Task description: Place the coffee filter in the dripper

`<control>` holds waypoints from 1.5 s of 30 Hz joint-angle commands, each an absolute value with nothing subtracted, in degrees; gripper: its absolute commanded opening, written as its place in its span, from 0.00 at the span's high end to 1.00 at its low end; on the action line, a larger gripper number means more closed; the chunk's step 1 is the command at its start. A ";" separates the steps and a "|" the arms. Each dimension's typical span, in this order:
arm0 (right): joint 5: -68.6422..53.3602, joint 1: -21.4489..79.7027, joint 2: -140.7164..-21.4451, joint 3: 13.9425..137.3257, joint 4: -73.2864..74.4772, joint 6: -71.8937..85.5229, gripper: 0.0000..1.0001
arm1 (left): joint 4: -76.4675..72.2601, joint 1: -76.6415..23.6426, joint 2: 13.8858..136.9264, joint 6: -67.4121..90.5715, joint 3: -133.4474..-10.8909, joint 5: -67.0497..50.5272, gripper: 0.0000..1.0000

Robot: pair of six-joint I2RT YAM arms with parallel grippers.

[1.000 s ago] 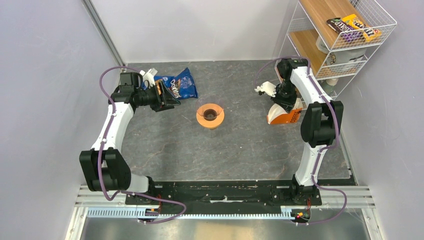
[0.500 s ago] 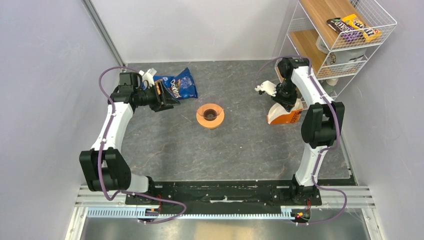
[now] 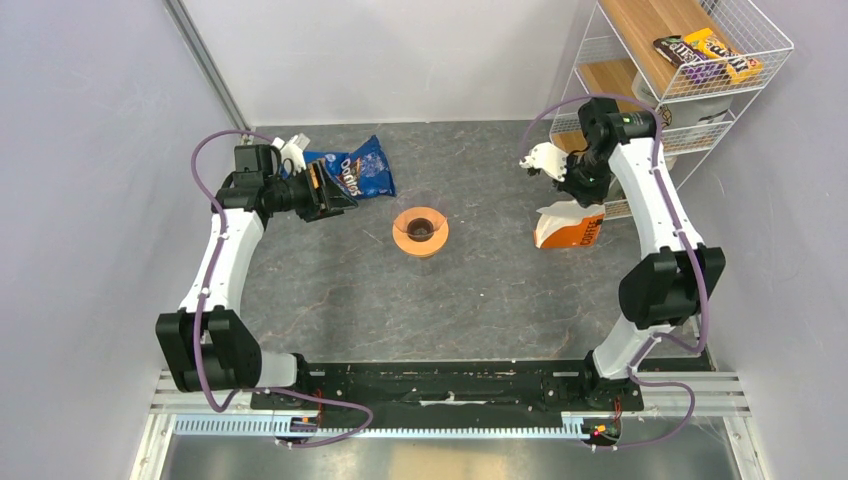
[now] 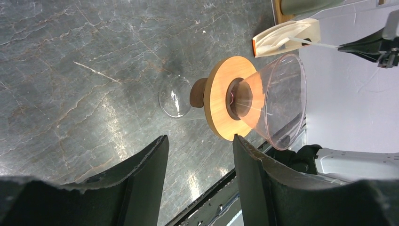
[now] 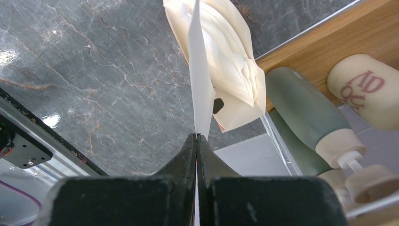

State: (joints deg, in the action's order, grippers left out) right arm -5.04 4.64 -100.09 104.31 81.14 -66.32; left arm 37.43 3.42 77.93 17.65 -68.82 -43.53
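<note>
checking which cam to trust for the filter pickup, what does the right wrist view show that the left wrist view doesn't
Clearer in the right wrist view: the right gripper shut on the edge of the coffee filter, plus green bottles by the shelf. Only the left wrist view: the dripper, empty, framed by the open left gripper. Both: the filter itself and the filter pack on the grey table.

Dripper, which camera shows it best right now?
Left wrist: the dripper appears side-on and close, showing its orange disc and clear cone. Top external shows it small from above, only disc and dark centre. Right wrist does not show it.
</note>
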 commanded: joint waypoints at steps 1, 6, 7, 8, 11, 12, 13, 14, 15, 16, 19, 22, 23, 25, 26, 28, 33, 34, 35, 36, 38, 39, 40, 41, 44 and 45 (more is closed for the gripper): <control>-6.97 4.48 -95.58 105.83 82.39 -68.38 1.00 | 35.62 3.68 76.38 15.44 -70.56 -42.96 0.39; -7.59 4.44 -92.74 104.18 80.36 -67.81 1.00 | 33.47 3.67 76.29 16.57 -70.49 -43.06 0.39; -7.56 4.40 -92.37 104.08 79.85 -67.50 1.00 | 33.15 3.69 76.40 16.81 -70.53 -43.20 0.39; -7.64 4.47 -92.10 104.11 79.42 -67.12 1.00 | 32.78 3.69 76.48 17.09 -70.64 -43.09 0.39; -8.61 4.45 -90.95 105.01 78.37 -66.32 1.00 | 32.26 3.69 76.21 16.82 -71.45 -42.34 0.39; -9.31 4.47 -90.51 105.81 78.15 -65.86 1.00 | 32.26 3.62 76.04 16.57 -72.14 -41.94 0.39; -10.24 4.55 -90.03 107.07 78.29 -65.24 1.00 | 32.26 3.65 75.76 16.41 -72.88 -41.52 0.39; -11.26 4.57 -89.72 108.64 78.32 -64.40 1.00 | 32.25 3.81 75.39 16.31 -73.98 -41.06 0.39; -12.99 4.56 -89.54 110.35 78.83 -63.70 1.00 | 32.17 3.85 75.09 16.25 -75.49 -40.80 0.39; -14.99 4.66 -89.33 112.51 79.32 -62.97 1.00 | 32.01 4.10 74.75 16.21 -76.78 -40.69 0.39; -20.42 5.20 -88.49 117.81 80.09 -60.77 1.00 | 32.06 4.48 74.32 13.40 -83.30 -41.05 0.35; -26.81 6.16 -87.29 121.16 79.44 -57.62 1.00 | 31.07 4.02 74.53 9.57 -89.80 -47.44 0.23; -28.76 6.72 -86.93 121.92 78.88 -56.24 1.00 | 30.94 3.11 74.54 8.40 -91.40 -48.57 0.16; -31.33 8.70 -86.11 122.98 77.41 -53.57 1.00 | 31.07 -0.23 74.24 4.66 -93.91 -49.75 0.12; -32.07 10.30 -85.74 123.13 76.08 -52.06 1.00 | 31.11 -3.26 73.92 2.65 -94.57 -49.23 0.11; -33.21 13.55 -84.90 122.29 73.16 -49.05 1.00 | 31.11 -8.53 73.43 -1.44 -94.83 -47.33 0.10; -33.44 22.85 -84.42 121.82 68.67 -43.61 1.00 | 33.39 -20.85 73.98 -13.09 -95.71 -43.00 0.09; -33.16 24.50 -84.59 122.07 68.32 -42.67 1.00 | 33.77 -22.57 74.38 -14.07 -96.33 -42.34 0.08; -33.14 25.64 -84.72 122.45 68.09 -41.39 1.00 | 34.11 -23.69 74.79 -14.78 -97.14 -42.00 0.08; -33.14 26.71 -84.87 122.62 67.68 -40.29 1.00 | 34.82 -25.28 75.25 -15.87 -97.79 -41.17 0.08; -32.77 28.78 -84.71 122.70 67.40 -39.17 1.00 | 36.81 -28.42 75.37 -19.48 -98.19 -37.69 0.07; -32.53 29.72 -84.44 122.46 67.09 -38.49 1.00 | 37.53 -29.84 74.85 -21.40 -97.66 -37.22 0.07; -32.36 30.55 -84.33 122.19 67.17 -38.32 1.00 | 37.70 -31.14 74.30 -22.63 -97.00 -36.05 0.07; -32.12 31.37 -84.12 122.00 67.13 -38.11 1.00 | 37.70 -32.50 73.84 -23.40 -96.32 -34.91 0.07; -32.02 33.08 -83.35 120.80 66.35 -37.54 1.00 | 38.08 -34.93 73.89 -23.58 -95.41 -31.83 0.07; -31.79 33.80 -83.25 120.55 66.25 -37.53 1.00 | 38.23 -35.44 73.99 -23.24 -95.45 -31.63 0.08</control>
